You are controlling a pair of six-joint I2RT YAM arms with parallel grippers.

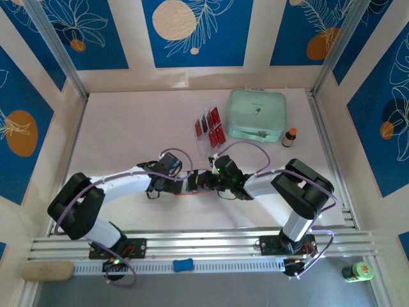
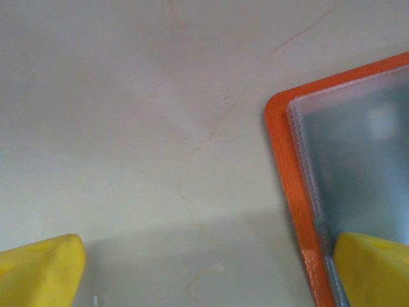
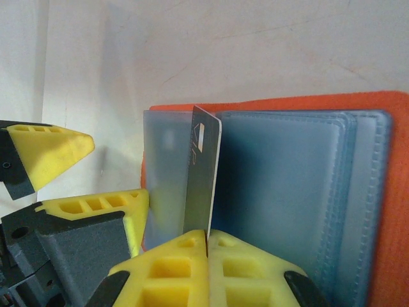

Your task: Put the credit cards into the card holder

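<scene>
At mid-table, just ahead of the arm bases, the two grippers meet over the open wallet [image 3: 281, 179], which lies flat with its grey inside up and its orange cover showing as a border along the far and right edges in the right wrist view. The right gripper [image 3: 206, 240] is pressed together on a dark card [image 3: 203, 173], pinching its near end so that it stands on edge, tilted slightly. The card's far end reaches into the wallet at the line where a clear sleeve [image 3: 167, 173] on the left meets the stitched grey pockets on the right; whether it has entered a slot I cannot tell. The left gripper [image 2: 204, 275] is spread wide. One of its yellow fingers [image 2: 374, 268] sits over the clear sleeve by the wallet's rounded orange corner, and the other hangs above the bare table [image 2: 160, 128] beside it; whether the first one touches the sleeve I cannot tell. Farther back, the other cards [image 1: 209, 126], red and black, stand in short rows just left of a mint case [image 1: 257, 115]. A small brown bottle [image 1: 290, 137] stands just right of that case. All of these are well apart from the wallet.
</scene>
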